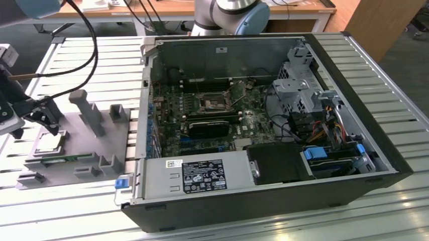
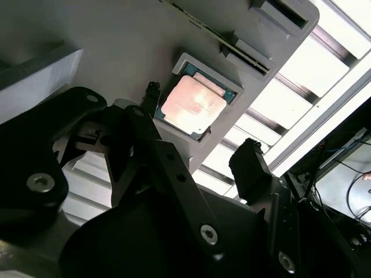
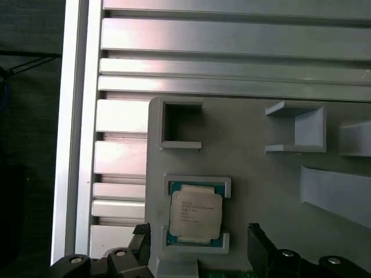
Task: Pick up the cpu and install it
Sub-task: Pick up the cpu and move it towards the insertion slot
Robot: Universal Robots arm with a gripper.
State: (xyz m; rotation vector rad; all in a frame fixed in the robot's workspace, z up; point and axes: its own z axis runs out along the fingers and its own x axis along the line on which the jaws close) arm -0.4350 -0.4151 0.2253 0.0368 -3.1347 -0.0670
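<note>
I am holding my claw [image 3: 197, 233] wide open and empty, its fingers [image 3: 257, 240] straddling the cpu [image 3: 195, 214]. The cpu is lying flat in its recess on the grey holder tray [image 3: 255, 185], beside the open computer case [image 1: 268, 125].

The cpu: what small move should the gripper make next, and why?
Probably a short, straight descent. In the first wrist view the cpu lies flat in its pocket on the grey holder, and the open gripper has one finger on each side of it, with gaps between, so it seems aligned but not yet gripping.
</note>
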